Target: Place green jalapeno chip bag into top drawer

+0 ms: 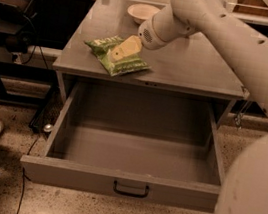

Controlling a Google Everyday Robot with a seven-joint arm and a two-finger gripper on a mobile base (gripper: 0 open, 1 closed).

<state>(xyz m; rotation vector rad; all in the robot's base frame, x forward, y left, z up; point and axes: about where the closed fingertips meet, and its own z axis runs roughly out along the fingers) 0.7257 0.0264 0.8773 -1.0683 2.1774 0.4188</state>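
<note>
Where the pale robot arm (236, 39) comes in from the upper right, it passes over the far right corner of the table and slants down toward the near left corner. Part of the robot's body (253, 199) fills the lower right of the view (pale and rounded).

Table (191, 62): grey, flat top.

Top drawer (62, 173): pulled well out from under the table's near edge. Its grey floor and both side walls are in view.

Green jalapeno chip bag (127, 66): lies flat on the table top by the near left corner, just inside the near edge. It is on the table, not in the drawer. Its pale banner end points toward the left edge.

Bowl (143, 12): pale, by the far edge about midway along, well apart from the bag.

Gripper (124, 49): over the far right part of the bag. Contact cannot be confirmed. Open or closed: cannot tell, nor whether it has hold of the bag.

Handle (131, 189): small and dark, at the centre of the drawer front.
</note>
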